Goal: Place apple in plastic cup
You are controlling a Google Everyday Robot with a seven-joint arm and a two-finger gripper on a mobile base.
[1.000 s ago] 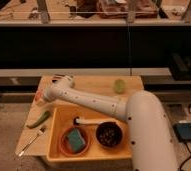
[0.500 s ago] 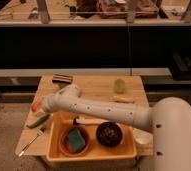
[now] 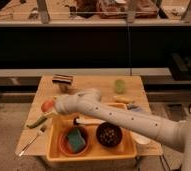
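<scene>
1. Gripper [image 3: 56, 104]: sits at the end of the white arm [image 3: 134, 122], well above the wooden table [image 3: 96, 82], just beyond the far left corner of the yellow tray [image 3: 91, 154]. It is about half open.

2. Apple [image 3: 47, 105]: 1 orange-red fruit right against the gripper, on the side away from the tray. Whether it is gripped or only touched cannot be told.

3. Arm: crosses the tray's far edge on a diagonal, coming in from the right.

4. Tray contents: 1 orange bowl [image 3: 64, 145] in the left half, holding a teal sponge [image 3: 76, 139]; 1 dark bowl [image 3: 109, 134] in the right half.

5. Green vegetable [image 3: 37, 121]: lies on the table just outside the tray's left wall, below the apple. 1 fork [image 3: 31, 141] lies further out from that wall.

6. Plastic cup [image 3: 120, 86]: upright, beyond the tray's far right corner and well apart from the apple. A yellow item [image 3: 122, 99] lies between the cup and the tray.

7. Dark box [image 3: 63, 80]: beyond the tray's far left corner, near the table's far edge.
</scene>
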